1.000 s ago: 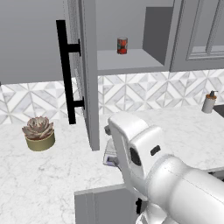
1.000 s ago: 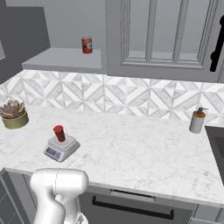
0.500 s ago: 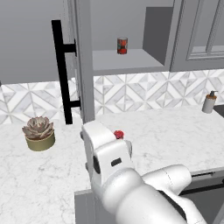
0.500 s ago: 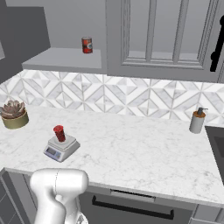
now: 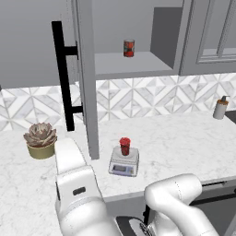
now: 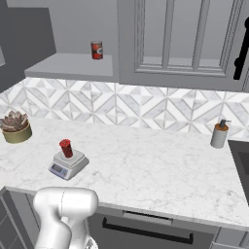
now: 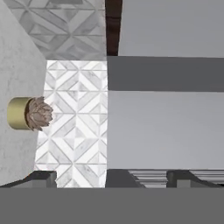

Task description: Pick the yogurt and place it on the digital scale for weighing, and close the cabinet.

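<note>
One yogurt (image 5: 125, 145), red tapered cup, sits on one flat square digital scale (image 5: 124, 162) on the marble table (image 6: 160, 170). Cabinet (image 5: 85, 78) door open, one can (image 5: 129, 48) on its shelf. Tool (image 7: 111, 177) fingertips spread apart, grasping nothing.

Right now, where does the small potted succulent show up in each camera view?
Left base view: the olive-potted spiky succulent sits at mid-left on the marble counter.
Right base view: far left edge.
Hand view: left, turned sideways.
Shared landmark: the diamond-patterned tile backsplash behind it.
</note>
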Controlling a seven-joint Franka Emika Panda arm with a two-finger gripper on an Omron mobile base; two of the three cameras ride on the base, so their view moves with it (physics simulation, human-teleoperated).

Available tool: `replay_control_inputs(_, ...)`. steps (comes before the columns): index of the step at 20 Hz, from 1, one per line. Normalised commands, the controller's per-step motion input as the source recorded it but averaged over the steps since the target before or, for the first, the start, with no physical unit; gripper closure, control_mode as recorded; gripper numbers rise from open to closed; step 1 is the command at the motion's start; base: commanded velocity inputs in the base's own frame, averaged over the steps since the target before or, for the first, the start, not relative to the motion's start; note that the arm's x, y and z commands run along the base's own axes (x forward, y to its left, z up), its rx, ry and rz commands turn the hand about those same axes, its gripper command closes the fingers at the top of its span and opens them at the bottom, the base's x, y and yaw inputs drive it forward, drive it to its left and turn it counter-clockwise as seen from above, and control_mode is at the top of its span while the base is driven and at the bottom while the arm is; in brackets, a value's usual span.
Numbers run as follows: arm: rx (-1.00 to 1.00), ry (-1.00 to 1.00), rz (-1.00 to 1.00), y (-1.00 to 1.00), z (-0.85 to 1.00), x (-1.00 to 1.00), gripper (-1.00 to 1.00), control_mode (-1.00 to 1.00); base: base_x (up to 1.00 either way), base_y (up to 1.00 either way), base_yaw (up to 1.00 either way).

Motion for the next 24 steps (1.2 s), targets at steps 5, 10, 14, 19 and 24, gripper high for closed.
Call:
replay_control_inputs(5,0.05,-0.02,-0.13,-0.05,-0.04,0.58,-1.00,-1.00,0.00,0.00,0.00)
replay_control_inputs(10,0.15,0.00,-0.06,-0.66,0.00,0.92,-1.00,-1.00,0.00,0.00,0.00)
replay_control_inputs(14,0.13,-0.01,-0.08,-0.56,0.04,0.78,-1.00,-1.00,0.00,0.00,0.00)
replay_control_inputs(19,0.22,-0.06,-0.09,-0.97,0.28,0.02,-1.00,-1.00,0.00,0.00,0.00)
replay_control_inputs(24,0.29,-0.01,-0.06,-1.00,0.18,0.33,-1.00,-1.00,0.00,0.00,0.00)
